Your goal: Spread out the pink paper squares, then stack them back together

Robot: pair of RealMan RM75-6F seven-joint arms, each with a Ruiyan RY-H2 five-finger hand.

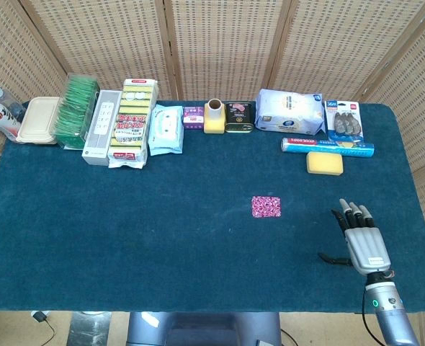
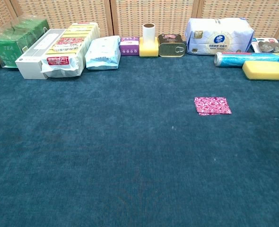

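— The pink paper squares [image 1: 266, 207] are lying as one neat pile on the blue tablecloth [image 1: 162, 231], right of the middle. How many sheets are in it I cannot tell; only the top one is showing.

— And the right hand [image 1: 359, 236]?

— It is hovering flat over the cloth near the pile, to its right and nearer the front edge, fingers stretched out and apart, holding nothing. I'd guess it is waiting to reach in. Of the left hand I'm seeing only a black fingertip.

— Why is the rest pushed back?

— Probably to be leaving working room. Along the rear I'm counting one yellow sponge [image 1: 324, 163], one blue roll [image 1: 328, 146], one tissue pack [image 1: 290, 112], one tin [image 1: 239, 117], one green tea box [image 1: 77, 112].
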